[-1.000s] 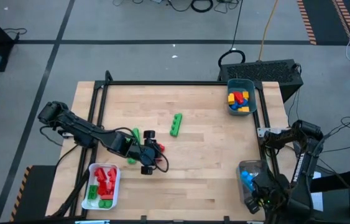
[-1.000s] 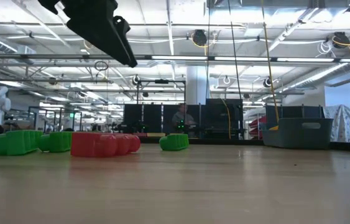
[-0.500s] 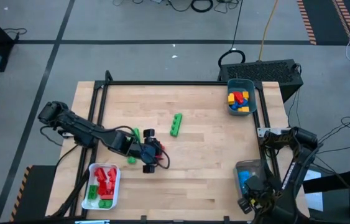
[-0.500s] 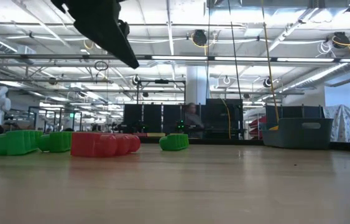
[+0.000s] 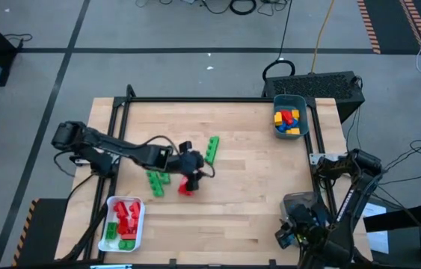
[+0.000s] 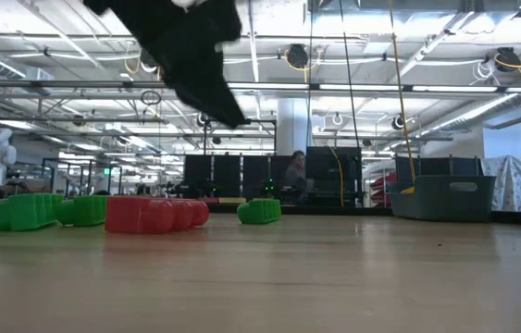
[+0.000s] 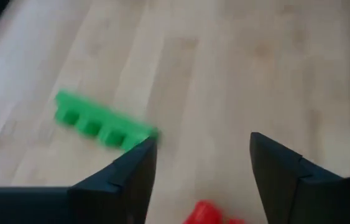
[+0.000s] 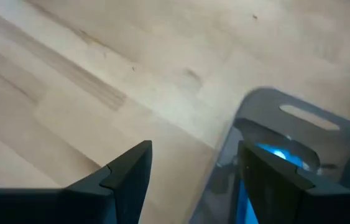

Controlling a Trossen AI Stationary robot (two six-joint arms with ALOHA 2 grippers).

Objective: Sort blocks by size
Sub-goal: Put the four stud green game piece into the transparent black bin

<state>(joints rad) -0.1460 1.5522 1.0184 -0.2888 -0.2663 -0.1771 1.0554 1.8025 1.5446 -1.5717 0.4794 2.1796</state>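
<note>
Left gripper (image 5: 193,161) spread and empty above bench (image 5: 247,202), long green block (image 5: 211,149) just ahead, red block (image 5: 186,185) just beneath, right gripper (image 8: 190,180) spread beside clear bin (image 8: 286,155)

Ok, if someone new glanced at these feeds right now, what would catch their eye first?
Probably the left gripper, open and stretched out over the middle of the table, with a red block and a green block lying loose just beside it and a long green bar a little farther on. Next, the sorted bins: a white bin of red and green blocks at the near left, a teal bin of mixed colours at the far right.
</note>
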